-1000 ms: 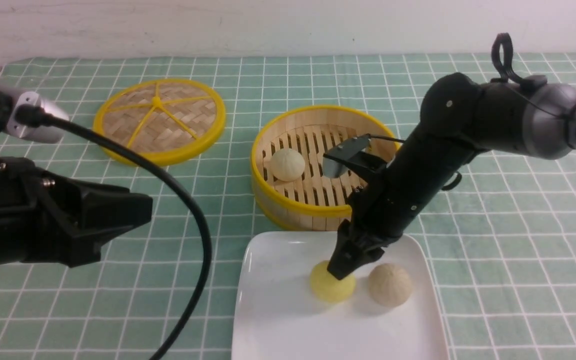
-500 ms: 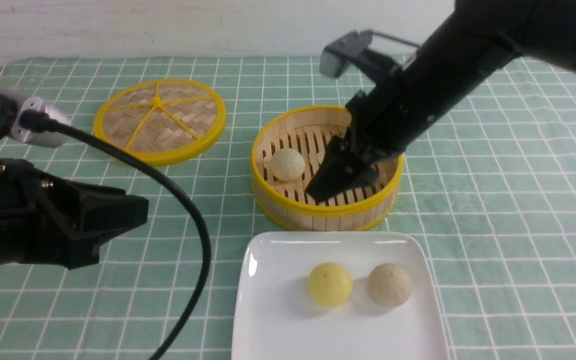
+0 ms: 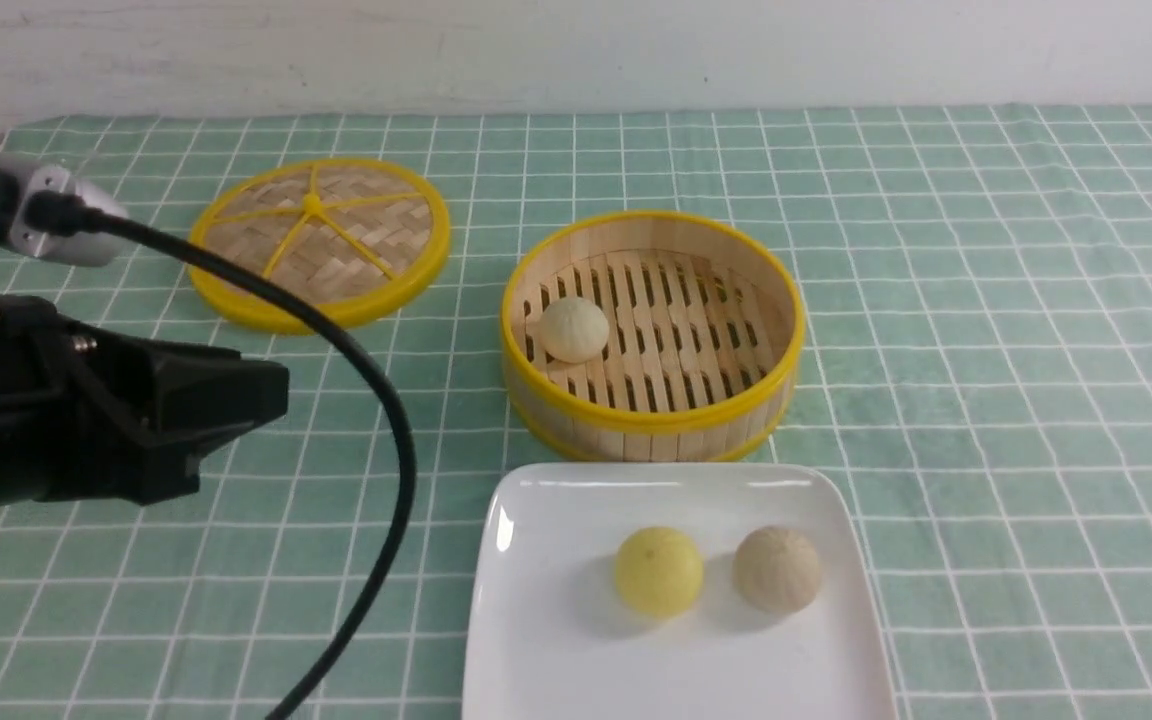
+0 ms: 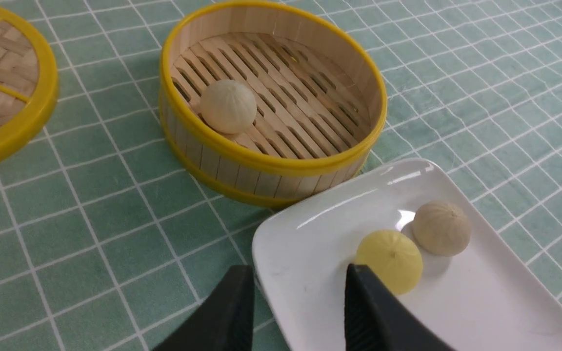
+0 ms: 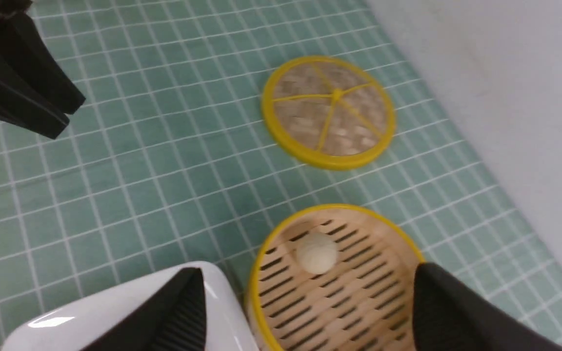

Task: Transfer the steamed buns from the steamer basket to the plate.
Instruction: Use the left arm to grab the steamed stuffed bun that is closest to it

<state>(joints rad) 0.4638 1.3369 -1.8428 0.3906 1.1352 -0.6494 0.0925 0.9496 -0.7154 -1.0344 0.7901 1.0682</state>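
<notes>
One pale steamed bun lies in the steamer basket, near its left wall. A yellow bun and a beige bun sit side by side on the white plate just in front of the basket. My left gripper hovers at the left, open and empty, its fingers high over the green cloth, well left of the plate. My right gripper is out of the front view. It is high above the basket and bun, wide open and empty.
The flat woven lid with a yellow rim lies at the back left on the green checked cloth. A black cable arcs from the left wrist camera down to the front edge. A white wall bounds the far side.
The right gripper opened off the yellow bun on the plate, lifted over the basket and rose out of the front view. The left arm hardly moved.
</notes>
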